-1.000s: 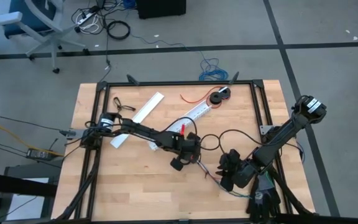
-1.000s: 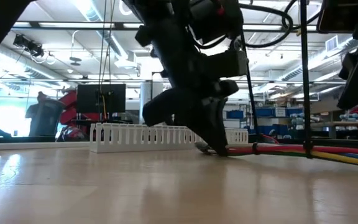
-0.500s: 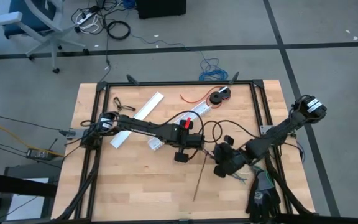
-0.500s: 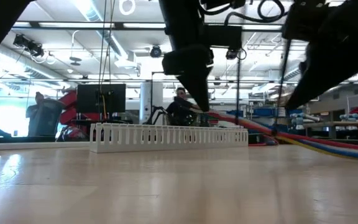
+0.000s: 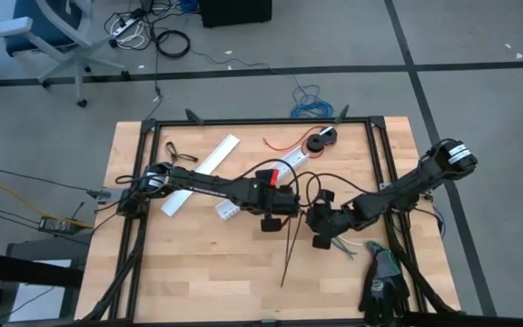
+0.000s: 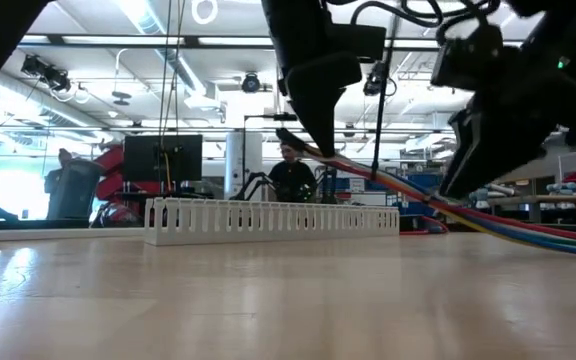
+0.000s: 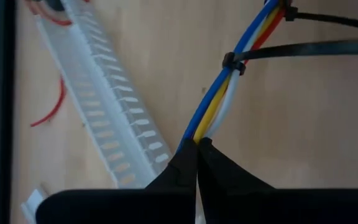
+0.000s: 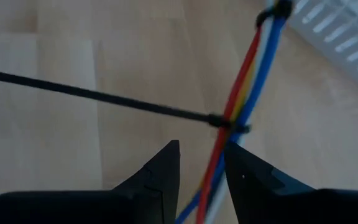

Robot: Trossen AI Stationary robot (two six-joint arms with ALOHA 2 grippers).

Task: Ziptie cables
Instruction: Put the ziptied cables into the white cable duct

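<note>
Low view puts the bare wooden counter [image 6: 218,300] nearest, with the cables [image 6: 488,218] slanting above it, lifted clear of the wood between two dark pincers; the left pincer [image 6: 320,140] comes down from above and is pinched tight on the upper end of the bundle, while the right pincer [image 6: 468,165] sits lower along the same wires; past them a white slotted duct [image 6: 268,218] lies flat across the counter, and a person [image 6: 290,175] sits in the room beyond.

Left wrist view shows that pincer's fingertips [image 7: 191,163] closed together on the blue, yellow and white strands of the cables [image 7: 219,102], with a black ziptie [image 7: 303,48] looped round them a little farther along.

Right wrist view shows its fingers [image 8: 166,165] parted only narrowly, the cables [image 8: 244,106] running through the gap but not gripped there, a ziptie [image 8: 92,94] with a long tail cinched just ahead.

High view places both pincers near each other at mid-counter, the left pincer [image 5: 278,211] beside the right pincer [image 5: 320,222].
</note>
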